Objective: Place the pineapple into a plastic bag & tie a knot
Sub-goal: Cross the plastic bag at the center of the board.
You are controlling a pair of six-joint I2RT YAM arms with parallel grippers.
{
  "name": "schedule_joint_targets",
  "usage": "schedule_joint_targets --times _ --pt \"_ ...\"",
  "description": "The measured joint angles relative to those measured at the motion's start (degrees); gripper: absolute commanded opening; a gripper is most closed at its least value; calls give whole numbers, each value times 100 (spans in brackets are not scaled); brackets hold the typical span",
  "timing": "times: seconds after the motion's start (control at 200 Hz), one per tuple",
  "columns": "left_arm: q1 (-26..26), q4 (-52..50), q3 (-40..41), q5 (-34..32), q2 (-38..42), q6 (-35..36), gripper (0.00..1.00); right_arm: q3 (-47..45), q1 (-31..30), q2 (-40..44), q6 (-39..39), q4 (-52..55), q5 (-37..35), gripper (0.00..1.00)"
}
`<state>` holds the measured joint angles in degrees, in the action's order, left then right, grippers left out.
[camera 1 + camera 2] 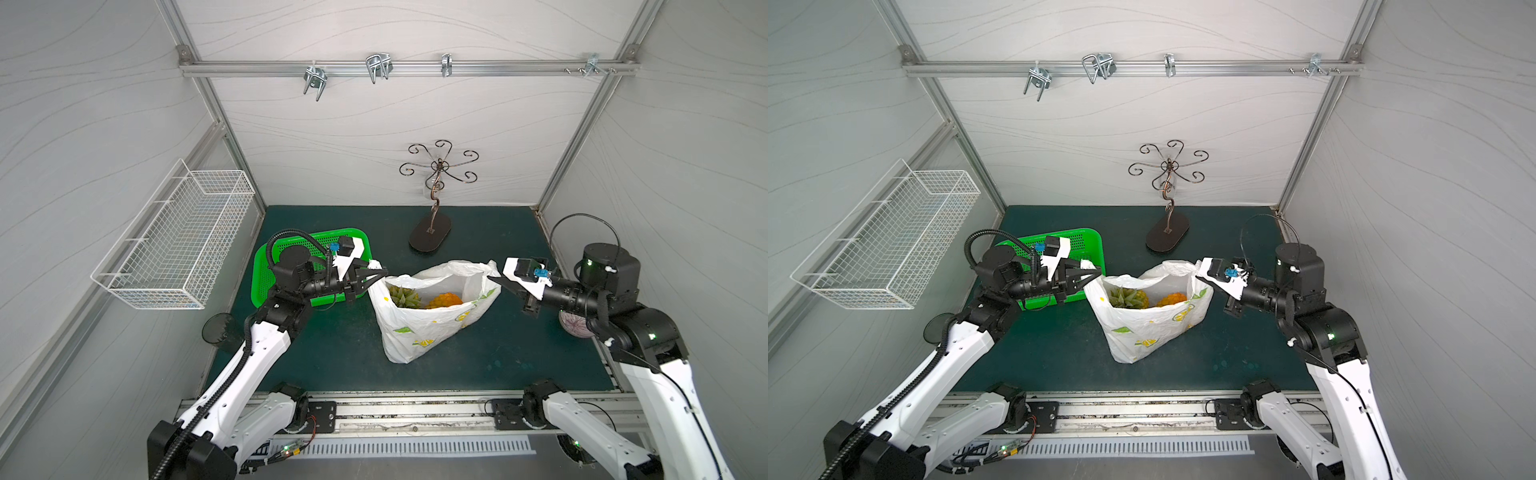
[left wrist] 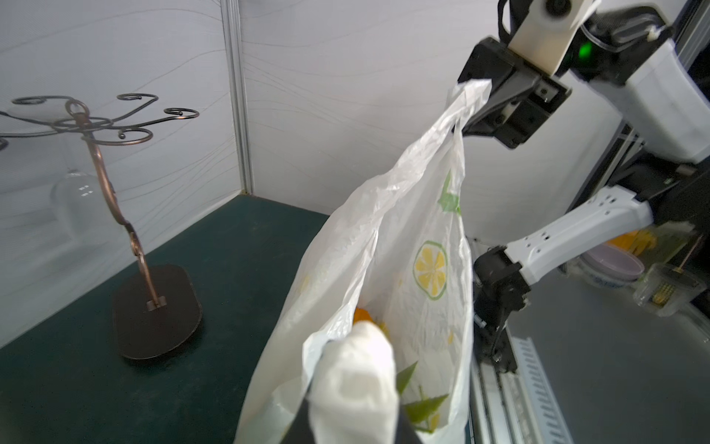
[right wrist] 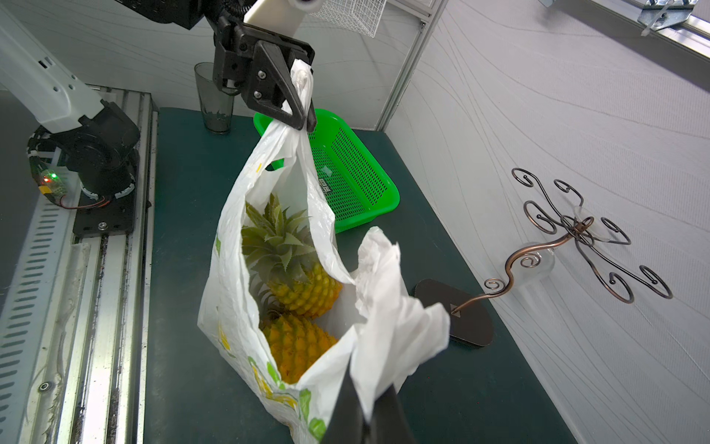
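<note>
I have the plastic bag standing on the dark green table, roughly midway between my two arms; its bottom rests on the mat and its mouth is stretched wide open, facing up. The side with the lemon-slice print faces the front edge in both top views.

My left pincer is pressed together on the bag's handle on its own side; the right wrist view shows its black fingers nipping the twisted white loop, with a stub of plastic poking out past them. My right pincer is likewise clamped on the other handle; in the left wrist view the film runs taut down from the right pincer. The two handles are well apart, one in each pincer, not tied.

Two pineapples lie inside the bag. The crowned pineapple sits nearer the left pincer, its spiky green leaves pointing that way; the second pineapple lies just beside it, nearer the right pincer. I can see both through the open mouth in a top view too; there the leaves show at the left and an orange body at the right.

The green tray lies on the table under my left arm, close to the bag but apart from it. The copper stand with curled hooks stands toward the back wall, well clear of the bag. A dark tumbler sits at the table's left edge near the arm's base; a white wire basket hangs on the left wall.
</note>
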<state>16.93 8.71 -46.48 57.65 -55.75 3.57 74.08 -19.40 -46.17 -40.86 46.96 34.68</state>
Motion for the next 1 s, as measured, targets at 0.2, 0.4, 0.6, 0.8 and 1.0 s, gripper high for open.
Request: schedule_joint_targets --times 0.2,0.4,0.6,0.8,1.0 --pt "0 -483 -264 -127 -46 391 0 -48 2 181 170 -2 -308 64" --pt "0 -1139 -581 -348 -79 1003 0 -33 2 737 210 389 -1082 77" --pt "0 -1797 -868 -417 -105 1698 0 -13 0 1296 197 804 -2413 79" --pt "0 -2155 -979 -431 -105 2192 0 -17 22 498 162 852 -2706 80" --pt "4 -2229 -999 -431 -103 2389 0 188 192 -553 219 557 -1128 65"
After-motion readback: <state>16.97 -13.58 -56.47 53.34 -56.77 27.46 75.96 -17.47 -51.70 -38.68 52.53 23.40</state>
